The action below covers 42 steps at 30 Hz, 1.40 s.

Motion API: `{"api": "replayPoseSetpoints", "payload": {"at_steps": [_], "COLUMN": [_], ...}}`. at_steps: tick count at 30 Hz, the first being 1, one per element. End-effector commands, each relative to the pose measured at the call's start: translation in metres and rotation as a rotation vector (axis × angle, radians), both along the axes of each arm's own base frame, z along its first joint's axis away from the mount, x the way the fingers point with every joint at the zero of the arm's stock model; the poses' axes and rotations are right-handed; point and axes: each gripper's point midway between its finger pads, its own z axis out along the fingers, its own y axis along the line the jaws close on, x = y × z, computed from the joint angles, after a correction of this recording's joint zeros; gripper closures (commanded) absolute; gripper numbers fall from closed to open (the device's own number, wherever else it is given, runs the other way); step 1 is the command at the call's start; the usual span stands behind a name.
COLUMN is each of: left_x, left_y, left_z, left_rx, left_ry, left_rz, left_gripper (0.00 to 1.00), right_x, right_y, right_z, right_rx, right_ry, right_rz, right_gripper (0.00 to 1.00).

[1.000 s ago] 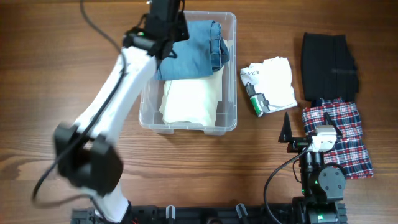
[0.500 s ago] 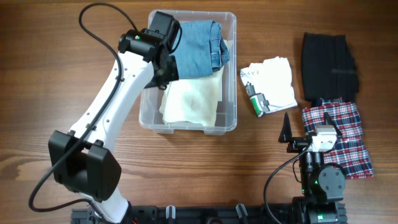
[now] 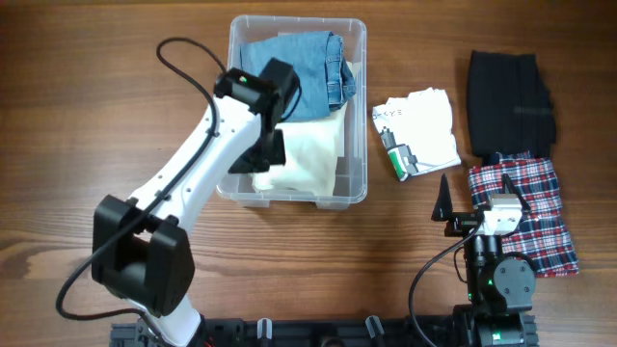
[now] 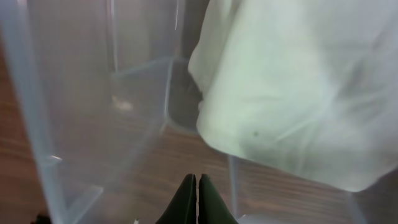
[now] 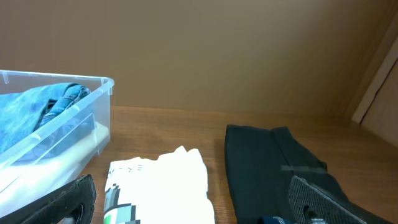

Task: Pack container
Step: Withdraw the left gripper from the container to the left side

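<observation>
Left arm has drawn back from the container's far end. The left gripper point(image 3: 269, 152) now hangs over the near-left part of the container point(image 3: 299, 199), jaws pressed together, nothing held. Cream garment point(image 3: 308, 159) lies just right of it, blue jeans point(image 3: 313, 72) beyond. Right gripper point(image 3: 482, 204) sits well right of the container, jaws spread wide, empty. White garment point(image 3: 424, 125) ahead-left of it, black garment point(image 3: 511, 101) ahead, plaid cloth point(image 3: 535, 207) at its right.

Overhead: bright, even light, soft faint shadows. Left wrist: close-up blurred, container point(image 4: 78, 106) wall hazy. Right wrist: dimmer, sharp.
</observation>
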Motion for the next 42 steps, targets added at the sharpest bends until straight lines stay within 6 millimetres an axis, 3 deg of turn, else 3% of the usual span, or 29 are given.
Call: {"api": "replayPoseSetpoints", "payload": {"at_steps": [1,14,22,26,31,34,37,42], "left_x": [-0.018,-0.056,-0.068,-0.061,-0.026,0.012,0.036,0.057], "left_y": [-0.003,-0.053,-0.068,-0.066,-0.06,-0.042,-0.011,0.079], "left_z": [-0.01,-0.011,-0.011,-0.011,-0.001,0.024,0.049,0.091], "left_rx": [0.002,-0.065,-0.062,-0.064,-0.124,-0.202,-0.243,-0.253], "left_ry": [0.057,0.131,0.135,0.112,-0.014,-0.156,-0.268,-0.433], "left_rz": [0.012,-0.124,-0.164,-0.156,-0.091,0.006,0.105,0.348], "left_gripper": [0.96,0.96,0.96,0.96,0.95,0.91,0.87,0.73], "right_x": [0.0,0.0,0.0,0.0,0.0,0.0,0.0,0.0], "right_y": [-0.002,-0.002,-0.002,-0.002,-0.002,-0.002,-0.002,-0.002], "right_z": [0.001,0.001,0.001,0.001,0.001,0.001,0.001,0.001], "right_rx": [0.009,0.009,0.009,0.009,0.009,0.009,0.009,0.009], "right_ry": [-0.006,-0.006,-0.006,-0.006,-0.006,-0.006,-0.006,-0.006], "right_rz": [-0.008,-0.008,-0.008,-0.008,-0.008,-0.008,-0.008,-0.008], "right_gripper": [0.0,0.0,0.0,0.0,0.0,0.0,0.0,0.0]}}
